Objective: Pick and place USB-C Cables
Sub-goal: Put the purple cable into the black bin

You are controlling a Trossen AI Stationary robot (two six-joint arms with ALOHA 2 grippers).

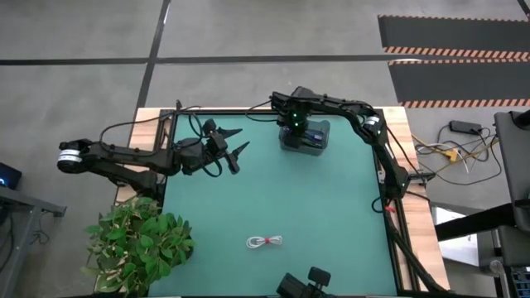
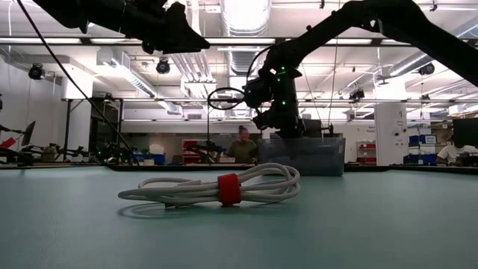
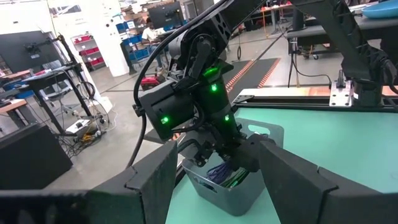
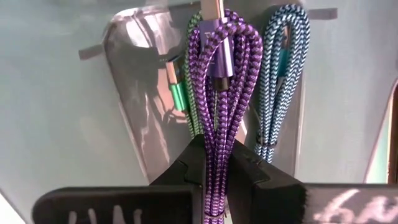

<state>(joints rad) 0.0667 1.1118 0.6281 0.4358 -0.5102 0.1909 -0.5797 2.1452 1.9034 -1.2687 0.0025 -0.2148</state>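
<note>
The right arm reaches from the bench's right edge across to the far side of the green bench [image 1: 331, 215], its wrist bent down so that the right end effector [image 4: 214, 163] hangs over the grey translucent rectangular bin [image 1: 305, 136]. Its two dark fingers [image 4: 186, 165] are pinched on a purple braided cable bundle [image 4: 225, 74], which hangs folded in loops straight from between them above the bin's inside. In the bin below lie a green braided cable [image 4: 186, 93] and a teal-and-white braided cable [image 4: 280, 74], just beside the purple one in the right wrist view.

The left arm stretches in from the left edge, level above the bench, and its left end effector [image 1: 232, 142] is spread wide and pointing toward the bin, well apart from it.

A white coiled cable with a red band [image 1: 264, 242] lies flat on the near part of the bench, well apart from both end effectors.
</note>
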